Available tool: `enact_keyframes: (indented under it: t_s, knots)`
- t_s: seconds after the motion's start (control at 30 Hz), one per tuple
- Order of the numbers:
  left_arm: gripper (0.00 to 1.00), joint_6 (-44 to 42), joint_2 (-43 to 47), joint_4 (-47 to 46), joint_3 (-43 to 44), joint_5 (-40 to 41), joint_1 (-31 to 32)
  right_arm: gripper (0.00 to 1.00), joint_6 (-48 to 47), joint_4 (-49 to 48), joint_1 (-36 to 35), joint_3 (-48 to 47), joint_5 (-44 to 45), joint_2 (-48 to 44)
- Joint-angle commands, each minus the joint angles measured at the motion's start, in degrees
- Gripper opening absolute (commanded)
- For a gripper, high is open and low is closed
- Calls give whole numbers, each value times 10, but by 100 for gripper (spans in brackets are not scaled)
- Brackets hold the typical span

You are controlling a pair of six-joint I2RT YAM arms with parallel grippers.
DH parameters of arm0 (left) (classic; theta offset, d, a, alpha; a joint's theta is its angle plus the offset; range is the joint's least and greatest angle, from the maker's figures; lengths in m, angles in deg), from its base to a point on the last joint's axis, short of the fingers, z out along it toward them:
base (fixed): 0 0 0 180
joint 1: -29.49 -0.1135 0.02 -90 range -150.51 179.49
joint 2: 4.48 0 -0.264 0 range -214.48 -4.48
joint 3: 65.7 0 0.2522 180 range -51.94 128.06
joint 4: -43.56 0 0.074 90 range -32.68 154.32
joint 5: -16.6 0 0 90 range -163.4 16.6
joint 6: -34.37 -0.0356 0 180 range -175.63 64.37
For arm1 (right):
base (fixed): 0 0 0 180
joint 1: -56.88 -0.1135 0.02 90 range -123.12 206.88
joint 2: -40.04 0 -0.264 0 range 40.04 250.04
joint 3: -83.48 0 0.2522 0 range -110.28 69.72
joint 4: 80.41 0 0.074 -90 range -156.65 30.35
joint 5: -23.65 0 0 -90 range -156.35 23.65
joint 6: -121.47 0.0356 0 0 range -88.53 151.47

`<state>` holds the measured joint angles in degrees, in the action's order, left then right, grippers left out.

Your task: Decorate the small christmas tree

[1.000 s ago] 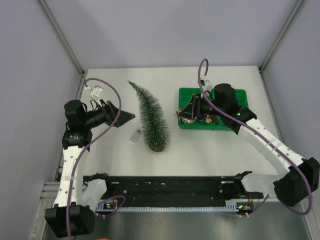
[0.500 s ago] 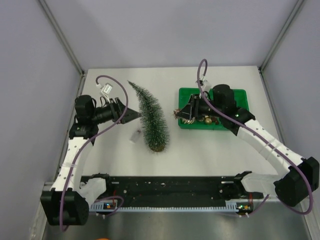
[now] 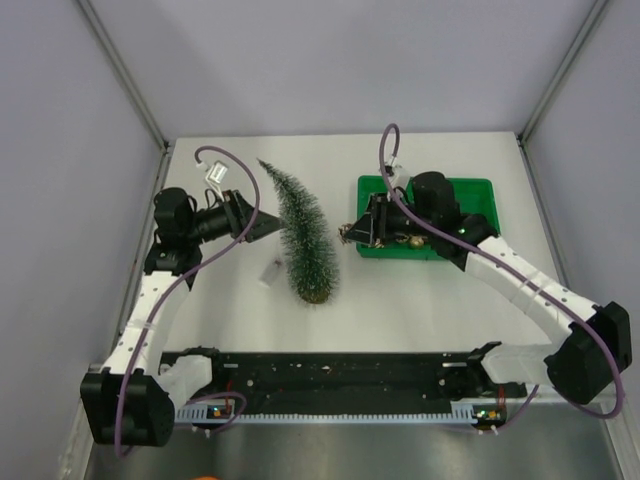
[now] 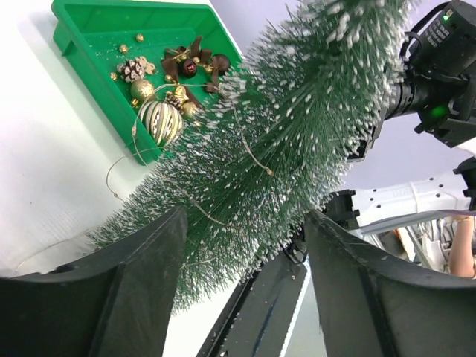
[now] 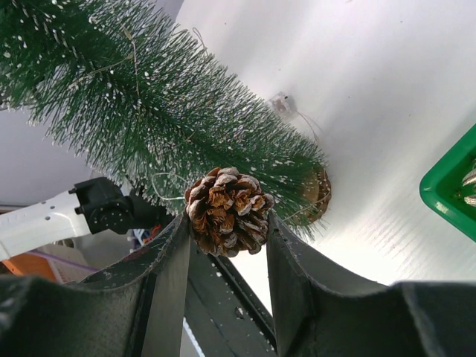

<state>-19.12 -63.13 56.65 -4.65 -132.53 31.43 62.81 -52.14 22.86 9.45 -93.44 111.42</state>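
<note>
Spanning the middle of the tabletop [image 3: 430,300], the small christmas tree [image 3: 305,235] runs from near base to far tip between the arms. The left gripper [image 3: 264,228] is at its left flank, nearer than the right gripper [image 3: 352,232]. Left wrist: jaws spread astride the bristles, unclamped. Right wrist: pine cone [image 5: 227,212] pinched, tree just beyond. No legible writing.
</note>
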Motion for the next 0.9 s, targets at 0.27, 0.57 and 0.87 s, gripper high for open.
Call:
enact_keyframes:
  t_s: [0.27,0.57,0.87]
  knots:
    - [45,39,5,-108,-35,-13,11,33,7,-38,-15,-31,11,20]
    - [24,33,14,-106,-50,-9,11,32,10,-40,-24,-51,13,30]
    - [10,32,19,-100,-50,-6,11,32,11,-41,-33,-68,18,39]
